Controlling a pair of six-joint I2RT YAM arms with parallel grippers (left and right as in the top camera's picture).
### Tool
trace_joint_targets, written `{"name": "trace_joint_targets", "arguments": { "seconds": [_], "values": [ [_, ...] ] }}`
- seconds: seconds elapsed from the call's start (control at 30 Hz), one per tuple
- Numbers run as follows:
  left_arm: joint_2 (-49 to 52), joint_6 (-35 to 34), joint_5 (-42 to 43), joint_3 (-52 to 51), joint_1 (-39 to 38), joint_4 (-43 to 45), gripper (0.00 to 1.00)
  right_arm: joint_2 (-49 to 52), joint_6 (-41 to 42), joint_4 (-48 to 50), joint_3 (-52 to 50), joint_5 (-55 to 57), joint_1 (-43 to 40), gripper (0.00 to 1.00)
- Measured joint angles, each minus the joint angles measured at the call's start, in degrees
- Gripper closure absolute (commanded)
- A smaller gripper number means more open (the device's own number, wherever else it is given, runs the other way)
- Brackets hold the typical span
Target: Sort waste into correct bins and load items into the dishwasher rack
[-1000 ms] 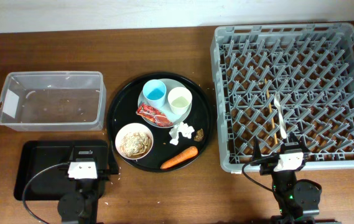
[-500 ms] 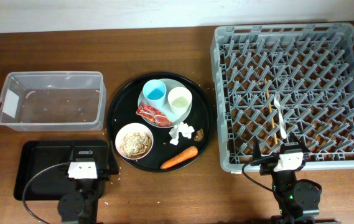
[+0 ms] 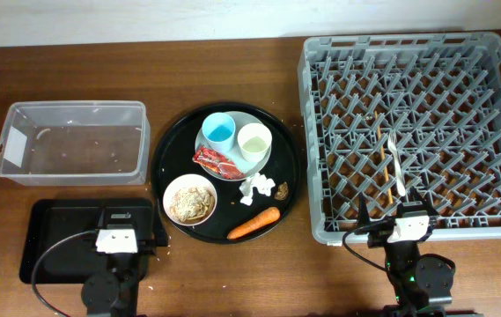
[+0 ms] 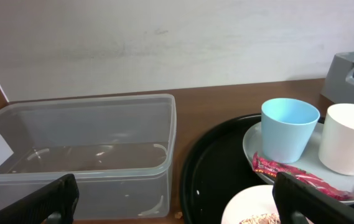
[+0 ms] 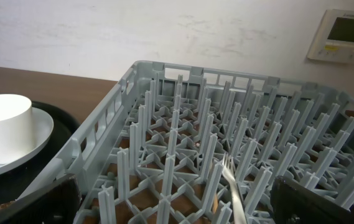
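Standing at the bench point(image 3: 232, 273), one sees at the far left the clear tub point(image 3: 72, 143), with only a few small specks on its bottom; just in front of it lies the black rectangular tray point(image 3: 52, 220); the left gripper point(image 4: 177, 205) hangs over the right part of this tray, its two fingers wide apart and holding nothing.

Next comes the round black tray point(image 3: 166, 167); at its back rests the plate point(image 3: 243, 117), and on it stand the blue cup point(image 3: 218, 131) and, just beside it to the right, the cream cup point(image 3: 254, 140), both upright; the red wrapper point(image 3: 218, 162) lies on the front edge of the plate; in front of that is the bowl point(image 3: 169, 189) with noodle scraps point(image 3: 190, 202) inside; further right are the tissue point(image 3: 254, 187), the brown crumbs point(image 3: 282, 188) and, nearest the front, the carrot point(image 3: 254, 224).

At the right stands the dishwasher rack point(image 3: 307, 132); a fork point(image 3: 395, 163) and a wooden stick point(image 3: 379, 158) lie among its pegs; the right gripper point(image 5: 177, 205) is at the rack's front edge, fingers spread apart, holding nothing.
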Motion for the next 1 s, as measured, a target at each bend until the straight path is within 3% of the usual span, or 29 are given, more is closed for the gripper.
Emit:
{"name": "trace_joint_targets", "arguments": {
  "seconds": [0.07, 0.13, 0.2, 0.33, 0.4, 0.47, 0.53, 0.63, 0.7, 0.73, 0.8, 0.93, 1.0],
  "values": [
    [0.0, 0.0, 0.7, 0.5, 0.0, -1.8, 0.01, 0.0, 0.0, 0.0, 0.0, 0.0, 0.0, 0.02],
    [1.0, -0.2, 2.2, 10.1, 0.0, -14.0, 0.01, -0.1, 0.0, 0.0, 0.0, 0.0, 0.0, 0.01],
    [6.2, -0.2, 2.8, 26.1, 0.0, -23.7, 0.01, -0.2, 0.0, 0.0, 0.0, 0.0, 0.0, 0.01],
    [31.3, -0.2, 4.9, 55.7, 0.0, -40.7, 0.01, -0.1, 0.0, 0.1, 0.0, 0.0, 0.0, 0.01],
    [45.5, -0.2, 8.9, 71.3, 0.0, -53.8, 0.01, -0.2, 0.0, 0.0, 0.0, 0.0, 0.0, 0.01],
    [54.8, -0.2, 16.0, 78.7, 0.0, -54.1, 0.01, -0.1, -0.1, 0.0, 0.0, -0.1, 0.0, 0.01],
    [60.2, -0.3, 21.0, 78.9, 0.0, -53.9, 0.28, -0.1, 0.0, 0.0, 0.0, -0.1, 0.0, 0.01],
    [66.1, -5.8, 23.4, 78.9, -1.8, -53.6, 0.28, -0.1, 0.0, 0.0, 0.0, -0.1, 0.0, 0.01],
    [72.8, -12.2, 14.5, 79.2, -9.9, -53.5, 0.06, -0.1, 0.0, 0.0, 0.0, -0.2, 0.0, 0.01],
    [76.2, -16.8, 6.6, 79.2, -15.3, -53.4, 0.01, -0.1, 0.0, 0.0, 0.0, -0.1, 0.0, 0.01],
    [81.4, -22.0, -3.3, 79.2, -22.7, -53.3, 0.01, -0.1, 0.0, 0.0, 0.0, -0.2, 0.0, 0.01],
    [90.8, -27.1, -7.3, 79.2, -25.9, -51.6, 0.3, -0.1, 0.0, 0.0, 0.0, -0.1, 0.0, 0.01],
    [94.5, -30.1, -7.1, 79.2, -26.1, -50.3, 0.34, -0.1, 0.0, 0.0, 0.0, -0.2, 0.0, 0.01]
  ]
}}
